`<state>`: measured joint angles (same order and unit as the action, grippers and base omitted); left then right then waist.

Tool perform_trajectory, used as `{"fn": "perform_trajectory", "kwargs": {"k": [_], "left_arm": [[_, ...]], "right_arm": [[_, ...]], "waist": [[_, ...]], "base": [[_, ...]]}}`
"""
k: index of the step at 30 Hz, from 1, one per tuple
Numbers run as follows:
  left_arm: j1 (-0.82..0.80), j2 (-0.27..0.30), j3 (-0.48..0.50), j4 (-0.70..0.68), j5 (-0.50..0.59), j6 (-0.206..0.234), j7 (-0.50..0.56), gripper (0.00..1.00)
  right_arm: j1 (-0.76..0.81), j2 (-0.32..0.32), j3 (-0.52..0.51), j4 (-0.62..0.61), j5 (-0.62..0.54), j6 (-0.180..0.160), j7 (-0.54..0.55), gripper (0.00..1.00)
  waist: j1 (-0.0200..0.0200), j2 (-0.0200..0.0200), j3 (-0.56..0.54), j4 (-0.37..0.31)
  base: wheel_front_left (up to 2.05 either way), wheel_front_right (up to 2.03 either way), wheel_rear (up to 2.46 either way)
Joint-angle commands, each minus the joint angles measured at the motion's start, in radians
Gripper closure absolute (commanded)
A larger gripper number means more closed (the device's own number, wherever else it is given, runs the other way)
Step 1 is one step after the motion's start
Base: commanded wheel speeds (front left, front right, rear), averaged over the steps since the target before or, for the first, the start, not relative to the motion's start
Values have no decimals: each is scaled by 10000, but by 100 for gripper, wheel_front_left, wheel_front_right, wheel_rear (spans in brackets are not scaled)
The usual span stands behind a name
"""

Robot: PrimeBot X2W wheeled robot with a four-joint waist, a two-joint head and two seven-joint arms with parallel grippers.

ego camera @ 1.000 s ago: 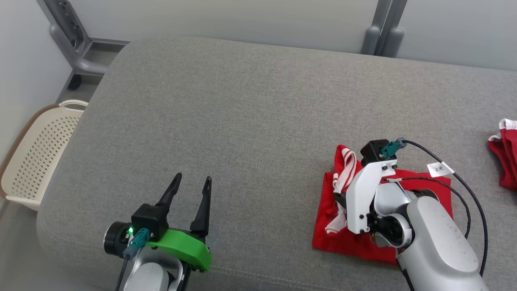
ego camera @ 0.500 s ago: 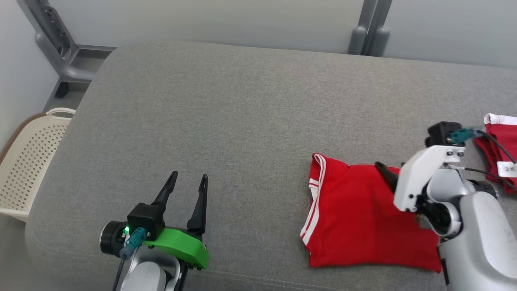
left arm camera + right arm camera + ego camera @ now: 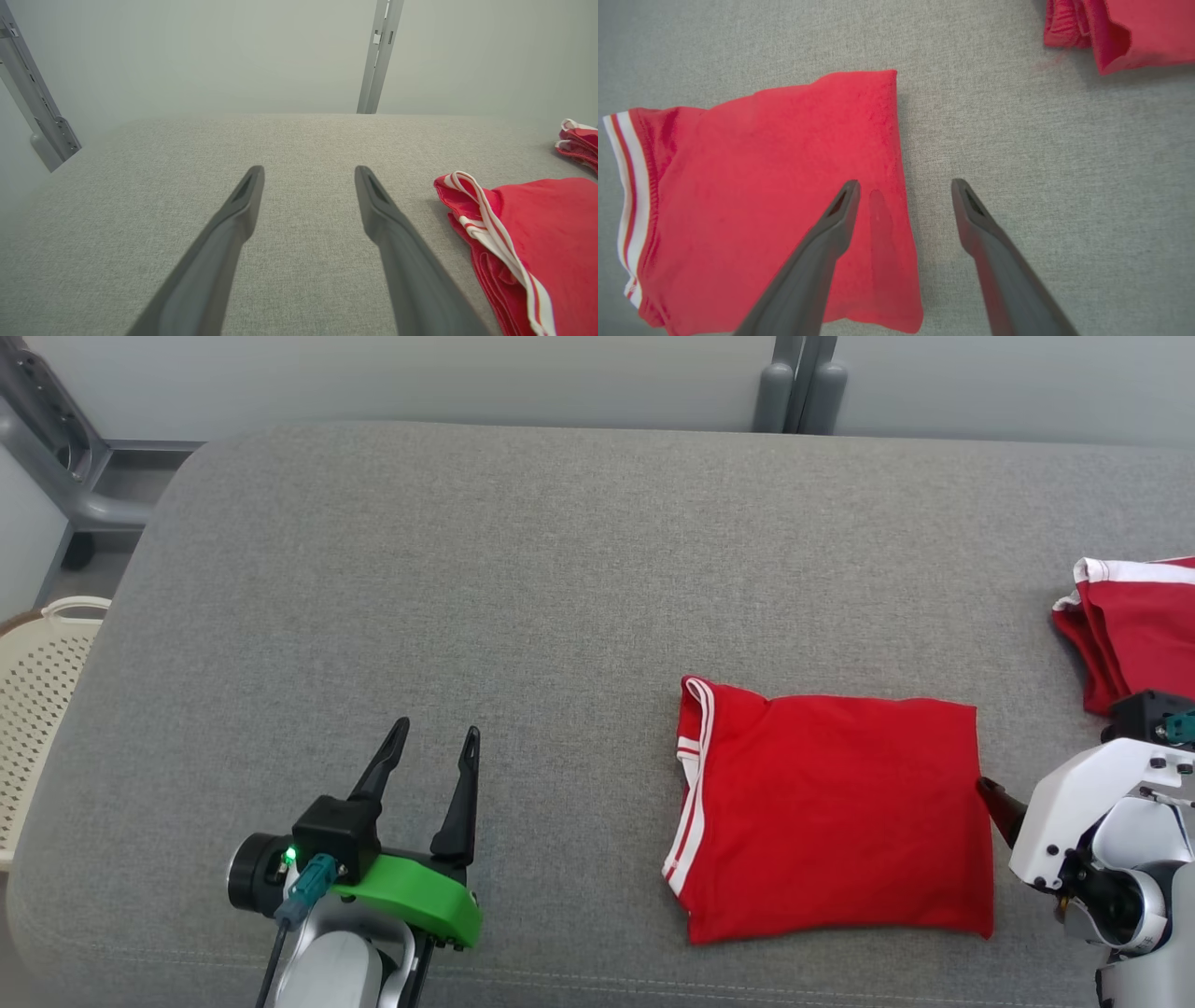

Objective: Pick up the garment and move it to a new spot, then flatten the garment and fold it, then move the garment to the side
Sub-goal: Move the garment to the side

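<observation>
On the cushion [image 3: 467, 569] lies a folded red garment [image 3: 831, 821].

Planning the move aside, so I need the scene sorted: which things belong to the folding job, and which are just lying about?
Job: folded red garment with white stripes; grey cushion under it; right gripper, open at its right edge; left gripper, open.
Lying about: second red garment, far right; cream perforated basket; grey metal posts.
</observation>
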<state>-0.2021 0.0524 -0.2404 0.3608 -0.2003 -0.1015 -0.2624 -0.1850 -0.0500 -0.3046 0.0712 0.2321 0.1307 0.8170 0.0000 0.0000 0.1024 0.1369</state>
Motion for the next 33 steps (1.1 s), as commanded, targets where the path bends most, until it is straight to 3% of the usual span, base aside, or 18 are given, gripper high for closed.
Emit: {"fn": "perform_trajectory", "kwargs": {"k": [1, 7, 20, 22, 23, 33], "left_arm": [[-210, 45, -19, 3, 49, -31, -25, 0], [-312, 43, -53, 25, 96, -81, -25, 0], [-402, 26, -113, 84, 71, -114, -25, 0], [-391, 23, -104, 81, 66, -112, -25, 0], [-387, 20, -94, 84, 65, -108, -25, 0], [-324, 7, -23, 66, 124, -21, -25, 0]], "right_arm": [[144, -21, 51, 79, 108, -1, 27, 0], [-7, -25, 250, 537, 439, -1, -92, 0], [-488, -28, 69, 1861, -280, -1, -199, 0], [-626, -25, 72, 2061, -338, -1, -338, 76], [-678, -25, 161, 2117, -412, -1, -414, 100], [-1891, -34, 1099, 2459, -1304, -1, -1198, 100]], "waist": [[0, 0, 84, -50], [0, 0, 253, 90], [0, 0, 450, 531], [0, 0, 439, 551], [0, 0, 429, 551], [0, 0, 271, 51]], "base": [[0, 0, 0], [0, 0, 0], [0, 0, 0], [0, 0, 0], [0, 0, 0], [0, 0, 0]]}}
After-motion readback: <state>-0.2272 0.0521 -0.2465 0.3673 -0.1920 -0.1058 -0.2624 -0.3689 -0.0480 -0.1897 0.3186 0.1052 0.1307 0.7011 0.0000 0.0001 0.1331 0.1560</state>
